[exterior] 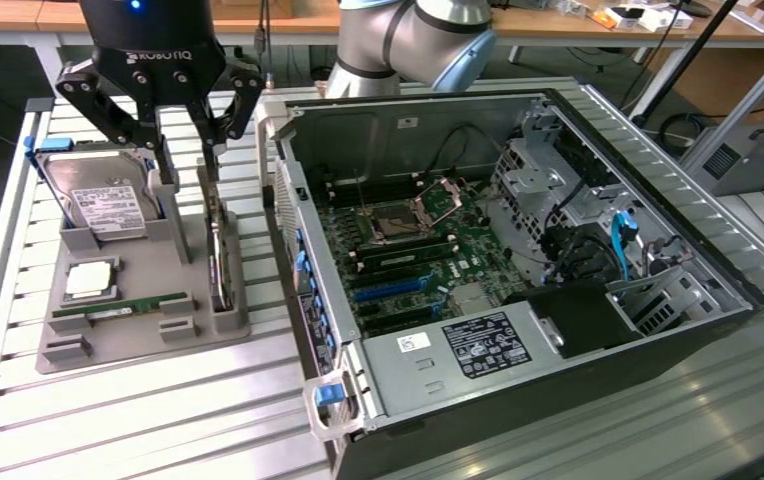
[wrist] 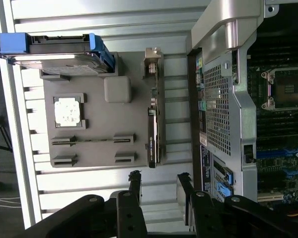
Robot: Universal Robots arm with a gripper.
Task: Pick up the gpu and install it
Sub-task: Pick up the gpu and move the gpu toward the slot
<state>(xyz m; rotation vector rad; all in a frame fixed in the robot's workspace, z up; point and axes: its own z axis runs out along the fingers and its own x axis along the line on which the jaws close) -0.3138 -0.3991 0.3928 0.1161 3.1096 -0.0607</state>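
Slatted aluminium workbench (exterior: 155, 420), with desks and cabling behind it. Toward the exterior view's left, lying flat on the slats, a grey holder tray (exterior: 129, 345) with moulded slots. Standing on its long edge in the slot along the tray side nearest the computer, the gpu (exterior: 222, 255), a thin dark card with its silver bracket at one end, not lifted and not installed. Elsewhere in the tray, a hard drive (exterior: 102, 200) in blue rails, a square silver processor chip (exterior: 91, 280) and a narrow green RAM stick (exterior: 122, 307) lying in its groove. Hanging from the arm above the tray's far end, near the hard drive and the end of the gpu, a black gripper (exterior: 185, 165) with both fingers part open and nothing held between them; cannot tell whether either finger touches the card. Seen from the wrist, the same part-open fingertips and, beyond them, the card's edge. Just beside the tray, toward the exterior view's right, an open computer case (exterior: 315, 250) lying on its side, exposing the green motherboard (exterior: 409, 250) with its bare processor socket, blue expansion slots and a labelled power supply (exterior: 482, 345).
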